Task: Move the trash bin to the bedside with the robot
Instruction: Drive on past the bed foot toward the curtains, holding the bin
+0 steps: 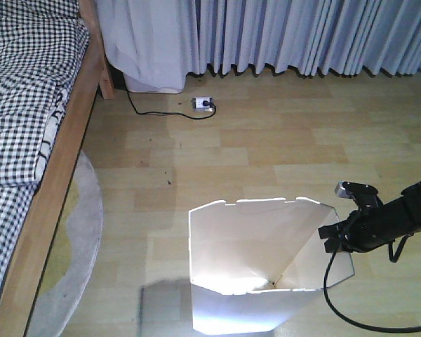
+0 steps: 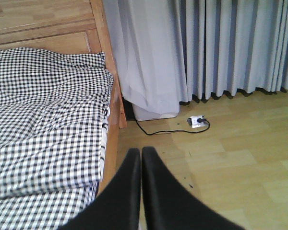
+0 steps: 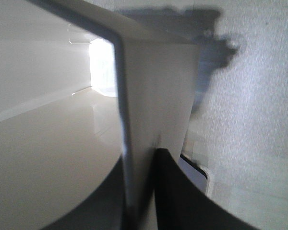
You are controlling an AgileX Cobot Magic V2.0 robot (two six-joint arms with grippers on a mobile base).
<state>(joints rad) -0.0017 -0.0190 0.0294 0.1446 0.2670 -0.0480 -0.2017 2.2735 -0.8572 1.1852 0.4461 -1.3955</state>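
Running under grey curtains [image 1: 302,35], wood flooring [image 1: 266,147] holds the bed [image 1: 64,147] at left; lower centre, the right gripper [image 1: 335,235] pinches the right rim of the trash bin [image 1: 245,239]; left gripper [image 2: 140,152] closed, empty.

Soft daylight is coming through the curtains [image 1: 302,35] along the top of the front view and is lighting the floor [image 1: 281,154] evenly. The bin [image 1: 252,239] is glaring white at its lower front, washing out detail there, and is casting a grey shadow to its left at the lower centre. The left wrist view is looking bright and fairly sharp, with only the left gripper [image 2: 140,152] blurring at the bottom edge. The right wrist view is smearing the bin wall and the right gripper [image 3: 140,160] out of focus. A blown-out patch is glowing at its upper left, and a dark shadow is falling across its upper right.
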